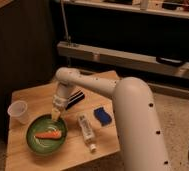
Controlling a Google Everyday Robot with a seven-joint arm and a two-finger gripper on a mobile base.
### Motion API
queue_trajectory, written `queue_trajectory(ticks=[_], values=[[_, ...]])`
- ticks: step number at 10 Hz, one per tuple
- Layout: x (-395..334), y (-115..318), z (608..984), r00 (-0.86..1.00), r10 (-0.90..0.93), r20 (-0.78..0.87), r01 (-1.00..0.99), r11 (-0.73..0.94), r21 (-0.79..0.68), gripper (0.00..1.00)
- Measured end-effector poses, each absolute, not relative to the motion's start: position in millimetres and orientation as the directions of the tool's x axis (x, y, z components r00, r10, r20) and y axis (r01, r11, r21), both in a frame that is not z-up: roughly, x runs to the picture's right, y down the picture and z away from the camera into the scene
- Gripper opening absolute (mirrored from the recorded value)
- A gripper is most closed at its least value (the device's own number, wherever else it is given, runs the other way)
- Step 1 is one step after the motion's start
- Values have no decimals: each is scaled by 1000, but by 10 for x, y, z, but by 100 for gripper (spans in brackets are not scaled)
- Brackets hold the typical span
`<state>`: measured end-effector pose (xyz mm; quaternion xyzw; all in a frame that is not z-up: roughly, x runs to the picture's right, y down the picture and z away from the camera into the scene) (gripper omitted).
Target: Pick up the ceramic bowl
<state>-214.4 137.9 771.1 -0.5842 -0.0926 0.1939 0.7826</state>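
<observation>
We see our end effector (56, 114) at the far rim of the ceramic bowl (47, 135) on the desk (23, 97); its finger state we cannot tell, nor whether the grasp is done and lift under way.

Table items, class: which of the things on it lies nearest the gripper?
The green ceramic bowl holding the carrot. The gripper is at its upper rim, while the white cup, bottle and blue sponge sit farther off.

White cup (18, 111) at wooden table's (23, 156) left edge, blue sponge (103, 116), white tube (87, 131), tool (56, 115) at the dish's rim
</observation>
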Motion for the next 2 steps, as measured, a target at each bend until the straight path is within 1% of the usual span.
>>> queue_trajectory(ticks=[2], values=[[-2239,1087,7354,914,405,-34,-136,226,-965,9]])
